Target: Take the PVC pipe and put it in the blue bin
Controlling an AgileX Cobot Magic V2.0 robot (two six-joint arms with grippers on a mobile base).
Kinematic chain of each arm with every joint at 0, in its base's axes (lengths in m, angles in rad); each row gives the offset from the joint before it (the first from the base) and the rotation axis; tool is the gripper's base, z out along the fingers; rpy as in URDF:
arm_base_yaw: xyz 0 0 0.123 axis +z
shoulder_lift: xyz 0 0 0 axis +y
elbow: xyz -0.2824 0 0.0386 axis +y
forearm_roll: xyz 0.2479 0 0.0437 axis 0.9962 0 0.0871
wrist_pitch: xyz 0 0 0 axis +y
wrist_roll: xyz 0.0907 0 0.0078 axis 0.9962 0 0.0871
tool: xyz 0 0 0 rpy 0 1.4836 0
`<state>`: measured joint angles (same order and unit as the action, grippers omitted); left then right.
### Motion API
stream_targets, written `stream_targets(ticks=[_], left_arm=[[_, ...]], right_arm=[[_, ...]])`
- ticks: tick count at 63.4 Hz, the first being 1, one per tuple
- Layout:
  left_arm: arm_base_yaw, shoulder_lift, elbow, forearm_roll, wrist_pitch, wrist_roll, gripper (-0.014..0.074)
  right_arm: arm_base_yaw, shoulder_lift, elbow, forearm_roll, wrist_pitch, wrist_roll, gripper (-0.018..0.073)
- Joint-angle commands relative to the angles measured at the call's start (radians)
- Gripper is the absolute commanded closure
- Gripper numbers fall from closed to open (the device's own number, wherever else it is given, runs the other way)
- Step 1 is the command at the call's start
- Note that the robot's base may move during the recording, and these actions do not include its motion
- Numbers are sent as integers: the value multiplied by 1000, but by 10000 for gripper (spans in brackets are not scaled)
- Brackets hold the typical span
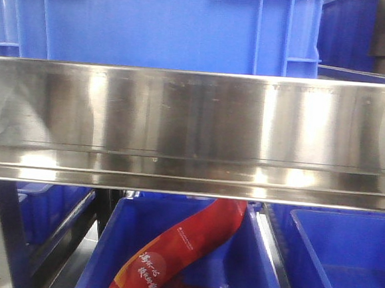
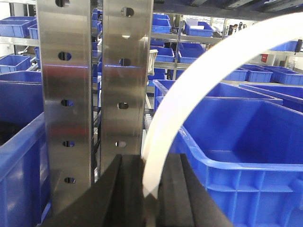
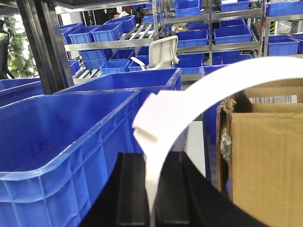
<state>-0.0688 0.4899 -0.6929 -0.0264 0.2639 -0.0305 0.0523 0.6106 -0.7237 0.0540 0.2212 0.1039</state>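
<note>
Entry: PVC pipe (image 2: 189,90), not in view.
- **Left side:** nothing is being pinched between the closed pads of the left gripper (image 2: 150,165). The gripper is being held up beside the near corner of the blue bin (image 2: 246,165), not inside it.
- **Right side:** likewise nothing is being clamped by the right gripper (image 3: 151,163), between a blue crate (image 3: 61,156) and a cardboard box (image 3: 265,156).
- **Progress:** the grasp is still to be made. Reaching, grasping, placing and release are being left to do.
</note>
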Motion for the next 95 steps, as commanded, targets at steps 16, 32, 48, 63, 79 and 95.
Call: stream_targets(ticks=[16,32,48,63,79,95], left_arm=[[-55,108,-92,-9,-21,48,708],[-243,347,-300,-11,-27,53,708],[-325,651,-554,-15,-109,53,708],[-332,887,-689,-15,-125,53,708],[-332,998,-725,-19,-129,53,569],[-332,1009,-725,-42,-110,53,226]], right_arm=[[124,125,-174,-6,-10,-141,727],[273,385,-386,-6,-14,-141,727],[346,655,-598,-5,-49,-141,727],[365,868,-745,-5,-43,-141,727],[365,936,-762,12,12,-141,451],[365,948,-762,12,77,-141,111]])
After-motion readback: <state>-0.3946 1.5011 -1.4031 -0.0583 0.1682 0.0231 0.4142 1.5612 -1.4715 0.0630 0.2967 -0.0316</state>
